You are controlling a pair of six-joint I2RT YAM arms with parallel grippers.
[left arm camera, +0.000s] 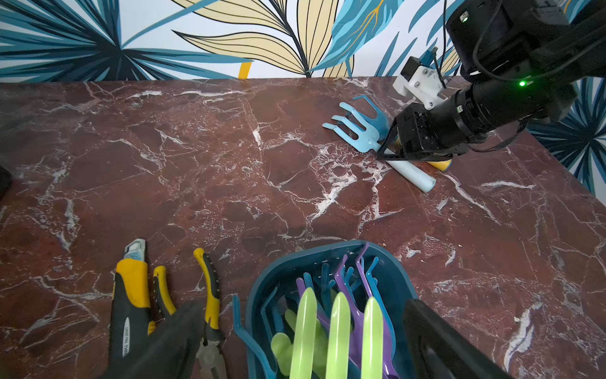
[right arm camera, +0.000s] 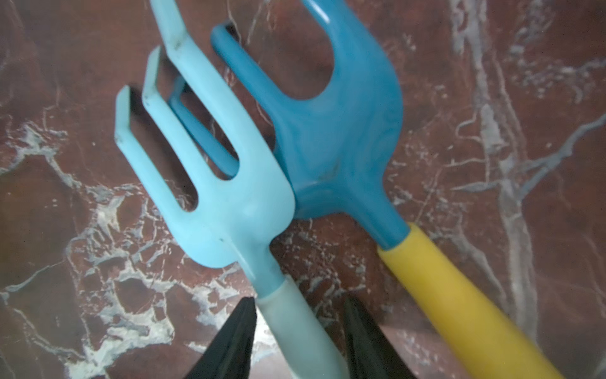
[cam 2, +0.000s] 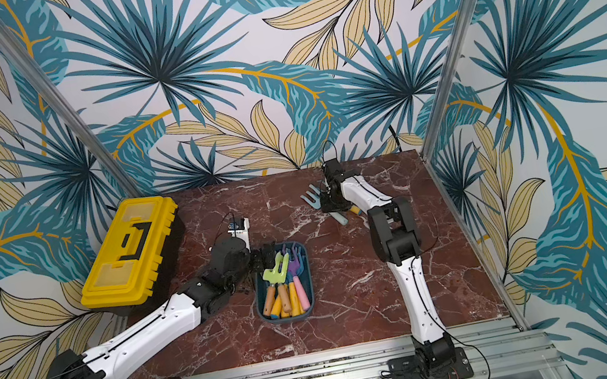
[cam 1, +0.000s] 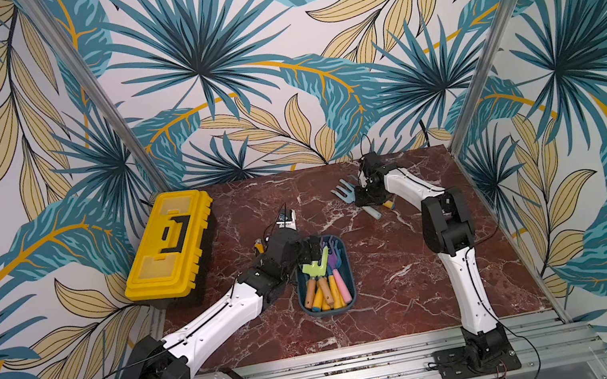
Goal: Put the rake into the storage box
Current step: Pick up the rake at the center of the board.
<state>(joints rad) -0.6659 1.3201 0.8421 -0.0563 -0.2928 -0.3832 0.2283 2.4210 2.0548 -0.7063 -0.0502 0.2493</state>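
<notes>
Right hand point(right arm camera: 299, 305), jaws apart, is straddling the pale rake point(right arm camera: 213, 197) at its handle, aligning for a grasp off the tabletop point(cam 1: 395, 288).

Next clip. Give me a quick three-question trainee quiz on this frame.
1. True or false: the yellow toolbox stands open.
2. Which rake's handle does the right claw straddle? A) light blue rake B) purple rake C) green rake
3. Fill in: the left claw, open, is above one end of the ___.
Key: 1 false; 2 A; 3 storage box.
</notes>
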